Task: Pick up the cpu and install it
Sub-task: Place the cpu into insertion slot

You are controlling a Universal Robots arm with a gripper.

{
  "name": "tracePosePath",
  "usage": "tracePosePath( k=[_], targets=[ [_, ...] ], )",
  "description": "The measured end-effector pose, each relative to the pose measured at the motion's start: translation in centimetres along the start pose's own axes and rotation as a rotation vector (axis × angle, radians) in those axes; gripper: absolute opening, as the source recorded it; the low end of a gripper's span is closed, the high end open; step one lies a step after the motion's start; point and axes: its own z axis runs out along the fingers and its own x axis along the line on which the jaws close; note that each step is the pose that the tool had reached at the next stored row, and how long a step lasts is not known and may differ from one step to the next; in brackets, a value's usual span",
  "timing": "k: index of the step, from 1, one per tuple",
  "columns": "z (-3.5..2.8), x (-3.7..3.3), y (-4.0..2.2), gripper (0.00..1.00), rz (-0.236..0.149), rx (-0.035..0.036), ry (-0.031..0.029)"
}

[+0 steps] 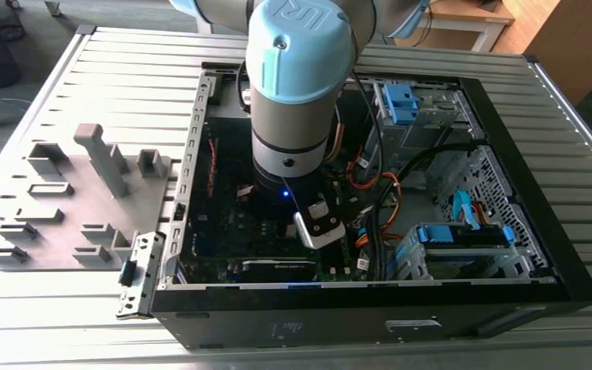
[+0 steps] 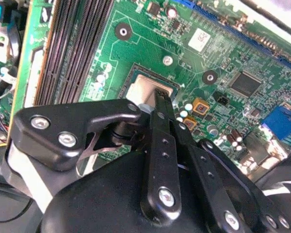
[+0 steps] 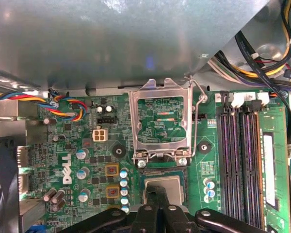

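Jaws: you see them drawn together, no gap, gripper point(image 2: 161, 97) tip at the cpu point(image 2: 143, 90) | cpu: flat in its socket point(image 3: 141, 187), retention frame point(image 3: 160, 119) hinged up | surface: open computer case point(image 1: 543, 254) on ribbed metal table point(image 1: 584, 193), grey tray point(image 1: 59, 208) at the exterior view's left | labels: white sticker point(image 2: 200, 37) on motherboard point(image 2: 136, 43)
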Motion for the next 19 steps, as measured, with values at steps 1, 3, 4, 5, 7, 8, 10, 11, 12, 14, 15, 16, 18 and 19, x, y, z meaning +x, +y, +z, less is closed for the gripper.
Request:
tracePosePath(
  k=[1, 3, 4, 5, 7, 8, 10, 11, 12, 14, 15, 16, 18, 19],
  targets=[
    [0.00, 0.00, 0.00, 0.11, 0.000, 0.0000, 0.0000],
    [0.00, 0.00, 0.00, 0.11, 0.000, 0.0001, 0.0001],
    [0.00, 0.00, 0.00, 0.11, 0.000, 0.0001, 0.0000],
    [0.00, 0.00, 0.00, 0.11, 0.000, 0.0001, 0.0000],
    [0.00, 0.00, 0.00, 0.17, 0.000, 0.0001, 0.0000],
    [0.00, 0.00, 0.00, 0.17, 0.000, 0.0000, 0.0000],
    [0.00, 0.00, 0.00, 0.24, 0.000, 0.0001, 0.0001],
    [0.00, 0.00, 0.00, 0.29, 0.000, 0.0001, 0.0000],
    [0.00, 0.00, 0.00, 0.35, 0.000, 0.0001, 0.0001],
    [0.00, 0.00, 0.00, 0.42, 0.000, 0.0001, 0.0000],
    [0.03, -0.01, -0.01, 0.42, 0.000, 0.0000, -0.0001],
    [0.07, -0.10, 0.00, 0.42, 0.000, -0.0001, 0.0000],
    [0.11, -0.38, 0.02, 0.42, 0.000, 0.0000, 0.0000],
    [0.11, -0.47, 0.02, 0.42, 0.000, 0.0001, 0.0000]
  ],
)
